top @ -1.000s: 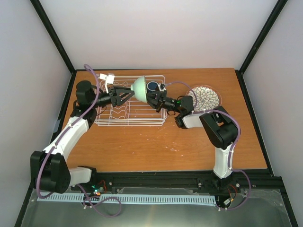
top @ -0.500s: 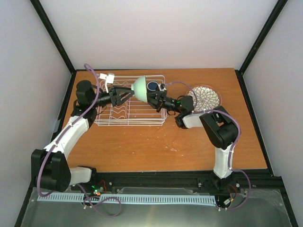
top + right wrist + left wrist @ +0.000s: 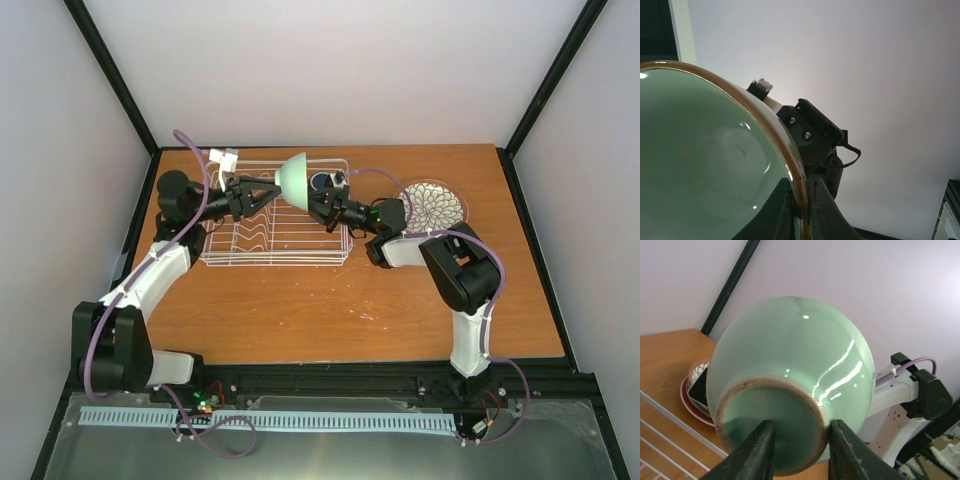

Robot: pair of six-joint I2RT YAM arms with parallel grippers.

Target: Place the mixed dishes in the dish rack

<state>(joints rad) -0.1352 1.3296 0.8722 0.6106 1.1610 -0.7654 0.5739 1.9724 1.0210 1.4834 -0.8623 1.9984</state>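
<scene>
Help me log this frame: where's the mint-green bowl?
Top view: the small mint-green bowl hangs over the far right end of the dish rack, beside the dark blue mug, between left claw and right claw.

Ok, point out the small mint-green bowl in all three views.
Top external: small mint-green bowl in the air over the dish rack's far edge, between left fingers and right fingers.
Left wrist: centre, foot ring toward the camera, flanked by the left fingers.
Right wrist: lower left, inside showing, rim pinched by the right fingers.
Shared landmark: the left fingers; their black mount apparently shows behind the rim in the right wrist view.
</scene>
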